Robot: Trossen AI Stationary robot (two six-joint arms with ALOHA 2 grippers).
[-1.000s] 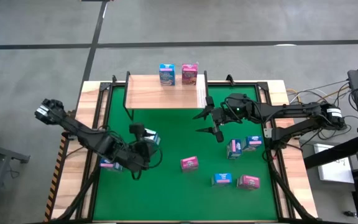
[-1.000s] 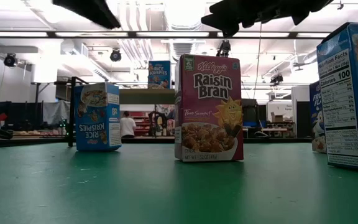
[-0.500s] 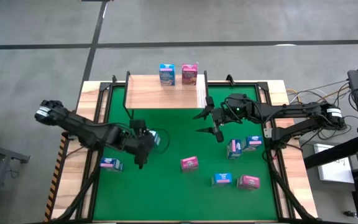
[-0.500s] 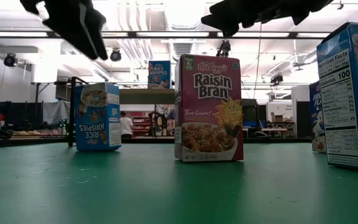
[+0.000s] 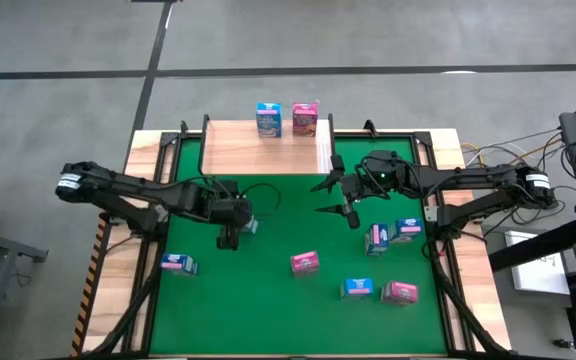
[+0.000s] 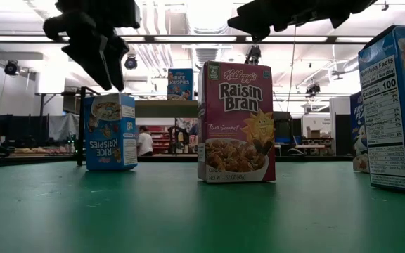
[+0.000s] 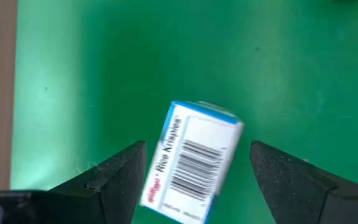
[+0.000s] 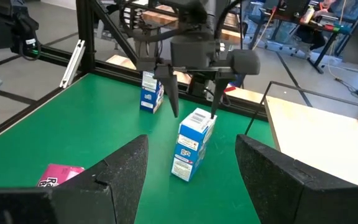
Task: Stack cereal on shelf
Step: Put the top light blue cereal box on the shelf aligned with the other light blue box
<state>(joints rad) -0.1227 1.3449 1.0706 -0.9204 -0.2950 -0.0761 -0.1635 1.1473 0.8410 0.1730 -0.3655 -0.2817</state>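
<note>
A blue cereal box (image 5: 249,222) stands on end on the green mat, left of centre. It also shows in the right wrist view (image 8: 191,144) and the low view (image 6: 110,131). My left gripper (image 5: 233,235) hangs open just above it, pointing steeply down. One finger (image 7: 120,180) stands on each side of the box top (image 7: 194,162); no touch shows. My right gripper (image 5: 320,198) waits open over the mat's right half, level with nothing between its fingers. A blue box (image 5: 268,118) and a pink box (image 5: 305,118) stand on the wooden shelf (image 5: 258,150).
More cereal boxes lie on the mat: a blue one (image 5: 178,263) near left, a pink one (image 5: 305,262) at centre, and several (image 5: 388,235) on the near right. A Raisin Bran box (image 6: 235,121) stands close in the low view. Black shelf legs (image 5: 206,150) rise at the mat's far edge.
My left gripper has moved a little toward the mat's far edge. It has turned about and sunk until it hangs over the standing blue box. The box and my right arm have kept still.
</note>
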